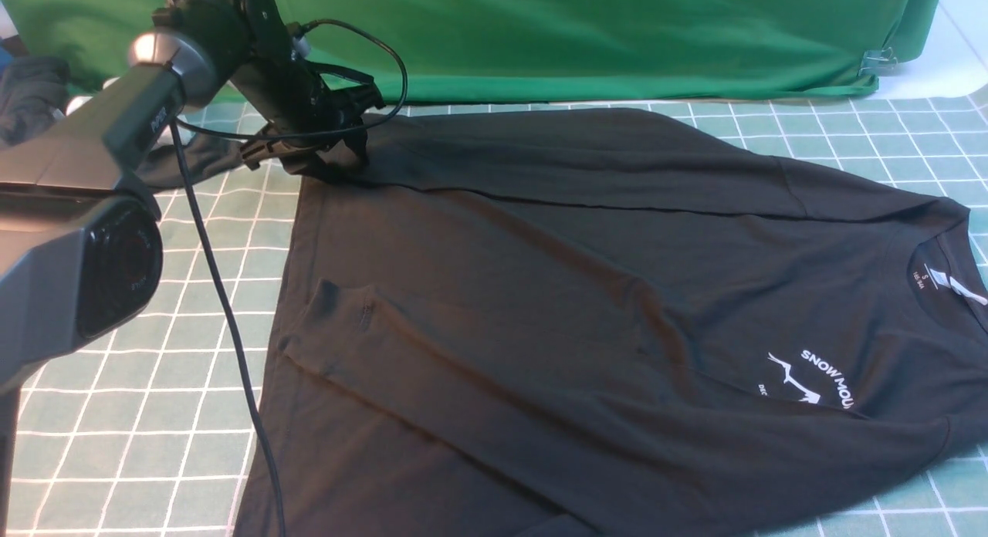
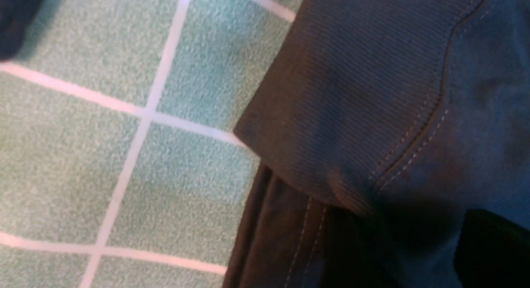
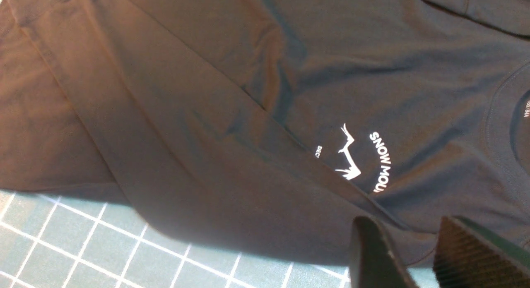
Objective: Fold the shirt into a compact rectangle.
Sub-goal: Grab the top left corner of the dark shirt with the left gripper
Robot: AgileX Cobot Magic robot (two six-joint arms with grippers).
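Observation:
The black shirt (image 1: 587,290) lies spread on the checked mat, collar and white neck tag (image 1: 953,282) to the right, white mountain print (image 1: 818,375) below them. One sleeve (image 1: 463,390) is folded across the body. My left gripper (image 1: 328,155) rests on the shirt's far left corner. In the left wrist view its ribbed cuff (image 2: 352,93) lies over the hem, and the left gripper (image 2: 422,255) has its dark fingers (image 2: 492,250) apart with fabric lying between. My right gripper (image 3: 408,224) hangs open and empty above the shirt's edge near the print (image 3: 364,159).
A green backdrop cloth (image 1: 540,35) hangs along the far edge, held by a metal clip (image 1: 878,61). A dark bunched garment (image 1: 31,89) sits at the far left. The left arm's cable (image 1: 224,305) trails over the green checked mat (image 1: 116,413).

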